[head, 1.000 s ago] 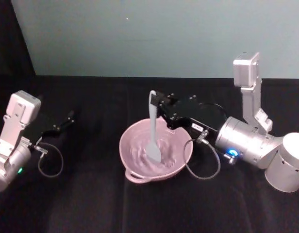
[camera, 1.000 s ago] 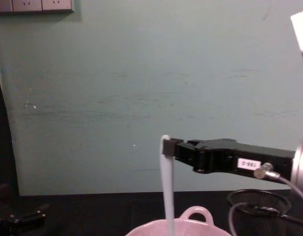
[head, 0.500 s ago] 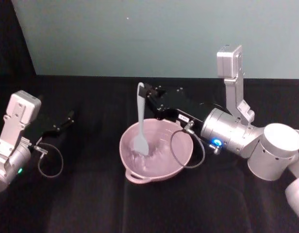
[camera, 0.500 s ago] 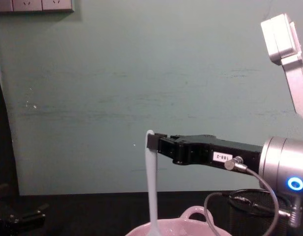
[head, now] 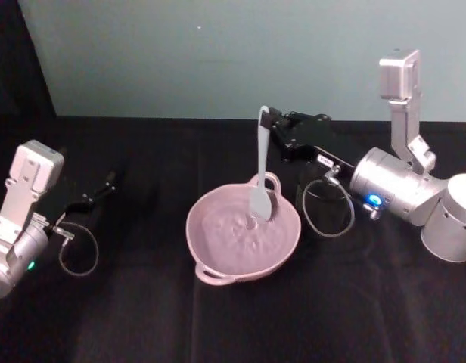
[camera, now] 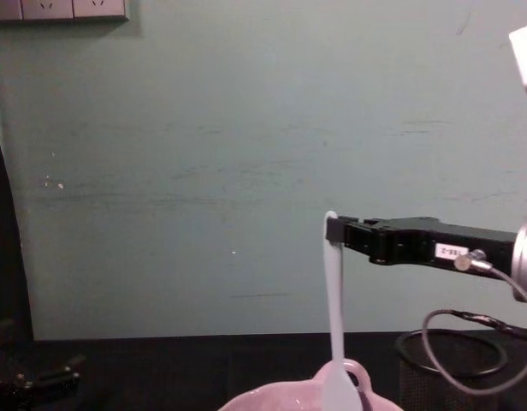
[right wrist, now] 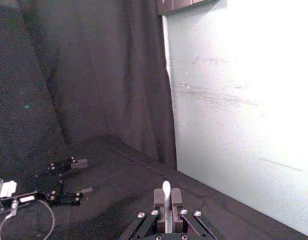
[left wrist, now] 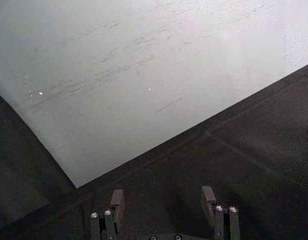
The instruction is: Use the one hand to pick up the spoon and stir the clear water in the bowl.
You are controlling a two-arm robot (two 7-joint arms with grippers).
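One arm does the work here: the robot's right claw [head: 267, 117], slim and black on a silver cylindrical wrist, is clenched on the very top of the long-handled white plastic spoon [head: 260, 181], which hangs nearly upright with its wide flat blade down inside the pale pink glossy bowl [head: 197, 246]. The bowl sits at the middle of the black-draped tabletop [head: 142, 318], and the blade is at its far right side, just in front of the small loop handle on the far rim. Its lower edge seems to meet the clear water [head: 229, 234], whose surface looks rippled; how deep it dips cannot be told. From the chest view the spoon [camera: 334, 317] drops straight from the right claw [camera: 334, 229] to the bowl [camera: 272, 399]. A black wire-mesh cup [head: 324, 203] stands just right of the bowl, under the arm. The left claw [head: 108, 181] is held still above the tabletop well to the left, its fingers [left wrist: 117, 199] spread and holding nothing. The stirring step appears to be under way; the next move calls for sweeping the blade round through the water while staying clear of the rim and the mesh cup. A small white label [camera: 452, 252] on the right claw carries dark print too small to read.
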